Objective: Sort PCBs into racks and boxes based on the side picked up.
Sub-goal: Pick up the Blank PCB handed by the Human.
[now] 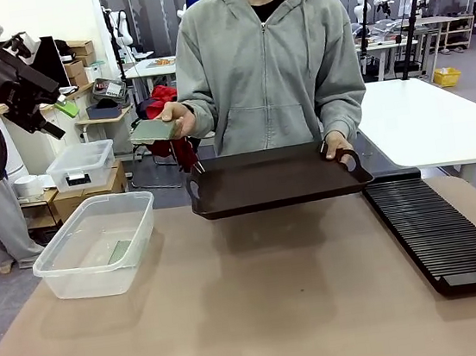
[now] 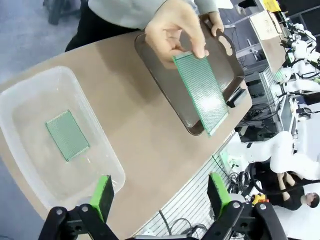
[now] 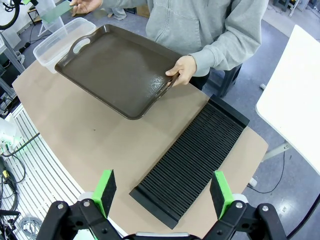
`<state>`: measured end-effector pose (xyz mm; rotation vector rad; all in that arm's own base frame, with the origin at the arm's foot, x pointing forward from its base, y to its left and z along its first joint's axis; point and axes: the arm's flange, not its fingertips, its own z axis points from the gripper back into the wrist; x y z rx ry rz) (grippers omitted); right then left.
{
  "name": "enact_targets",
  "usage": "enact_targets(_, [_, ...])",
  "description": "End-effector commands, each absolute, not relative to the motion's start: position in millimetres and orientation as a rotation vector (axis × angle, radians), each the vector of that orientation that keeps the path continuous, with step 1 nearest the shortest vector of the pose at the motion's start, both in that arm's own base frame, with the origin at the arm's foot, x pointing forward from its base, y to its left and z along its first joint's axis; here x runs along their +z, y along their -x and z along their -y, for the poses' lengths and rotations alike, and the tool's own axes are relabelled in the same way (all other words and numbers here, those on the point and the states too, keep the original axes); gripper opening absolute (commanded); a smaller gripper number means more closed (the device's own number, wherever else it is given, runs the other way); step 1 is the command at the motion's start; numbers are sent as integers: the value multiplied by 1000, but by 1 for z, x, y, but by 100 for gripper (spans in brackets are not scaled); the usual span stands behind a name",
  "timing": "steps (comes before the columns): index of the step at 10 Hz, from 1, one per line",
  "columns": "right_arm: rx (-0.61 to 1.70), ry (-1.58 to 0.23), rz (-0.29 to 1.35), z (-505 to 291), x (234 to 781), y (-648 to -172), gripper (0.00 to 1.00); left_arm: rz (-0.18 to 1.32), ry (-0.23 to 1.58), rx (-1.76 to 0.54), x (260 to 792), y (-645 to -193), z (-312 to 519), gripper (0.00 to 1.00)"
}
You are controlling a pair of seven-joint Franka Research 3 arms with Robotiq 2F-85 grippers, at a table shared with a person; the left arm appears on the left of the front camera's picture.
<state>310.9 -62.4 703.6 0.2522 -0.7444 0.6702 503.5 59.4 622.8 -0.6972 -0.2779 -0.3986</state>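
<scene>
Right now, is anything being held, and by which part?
The left gripper and right gripper hold nothing. One hand of the person pinches a PCB at one end; the other hand grips the brown tray by its handle.

Bright, even overhead light; soft shadow under the tray (image 1: 277, 180) on the tabletop (image 1: 262, 305); wrist views bend at edges.

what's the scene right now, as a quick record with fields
held pcb: in the person's hand, off the table
tray: dark brown, held up by one handle
tub: one pcb flat on its floor
rack: on the table, slots unfilled
left gripper: fingers open, holding nothing
right gripper: fingers open, holding nothing
</scene>
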Motion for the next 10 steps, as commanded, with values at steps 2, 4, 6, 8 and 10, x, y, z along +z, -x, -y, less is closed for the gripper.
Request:
enact_targets(2, [665,-255,748,61,703,-310,100,313,690,-422,630,-498,-59,100])
enact_targets(4, [665,-255,748,61,703,-310,100,313,690,-422,630,-498,-59,100])
enact_targets(6, [665,-255,748,61,703,-310,100,193,736,-307,624,-507,-61,100])
enact_targets(8, [665,-255,748,61,703,-310,100,67,780,-112,617,-503,-56,100])
enact_targets(10, [665,-255,748,61,703,-310,100,43,837,-5,607,-494,-49,100])
